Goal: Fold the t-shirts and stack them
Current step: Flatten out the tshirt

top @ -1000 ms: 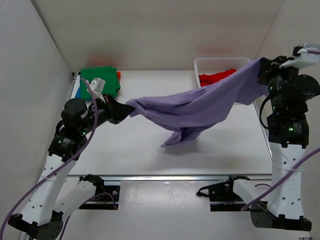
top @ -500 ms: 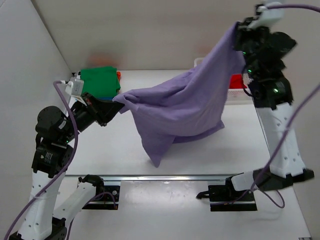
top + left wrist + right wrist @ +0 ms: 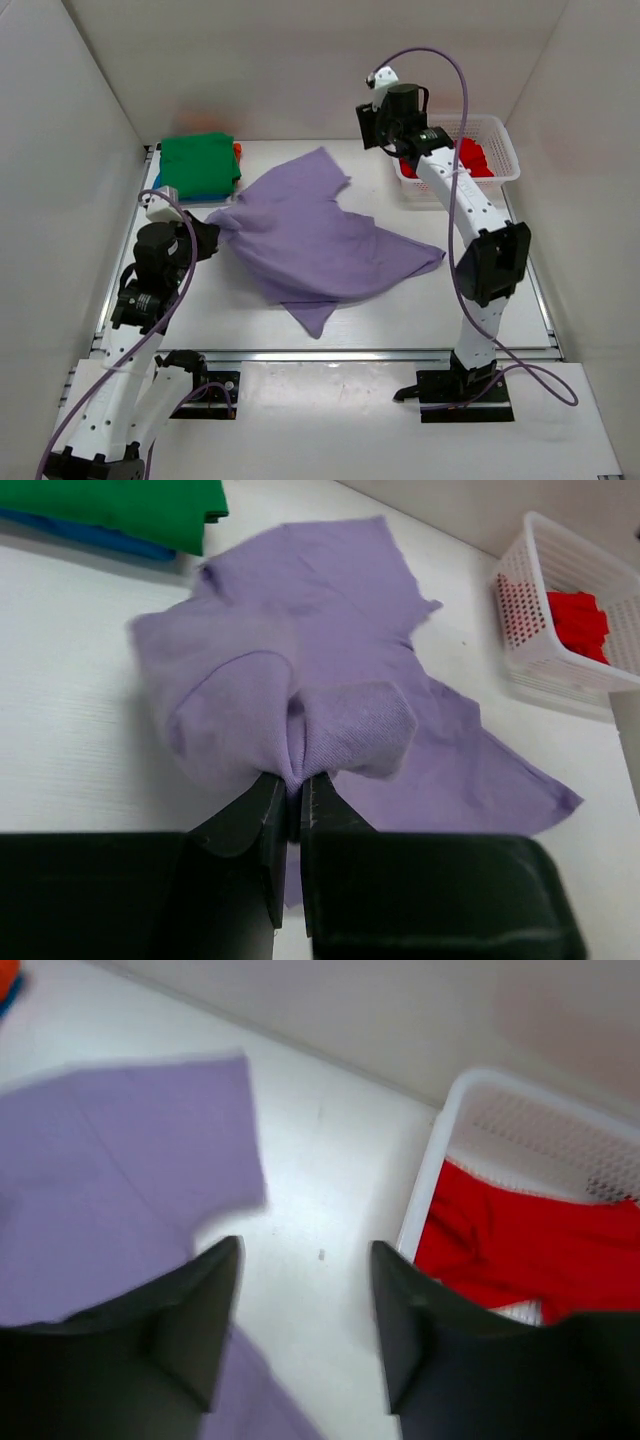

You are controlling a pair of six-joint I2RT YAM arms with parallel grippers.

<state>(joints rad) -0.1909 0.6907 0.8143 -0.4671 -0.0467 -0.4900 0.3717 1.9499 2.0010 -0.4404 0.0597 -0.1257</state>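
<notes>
Lavender shirt (image 3: 310, 235) lies mid-worktop, long axis left to right. Left gripper (image 3: 293, 792) clamps its left end; right gripper (image 3: 305, 1260), jaws apart and empty, hovers near the far edge.

No legible text, no readable labels, brands, numbers or signs in any view, near or far, left or right.
</notes>
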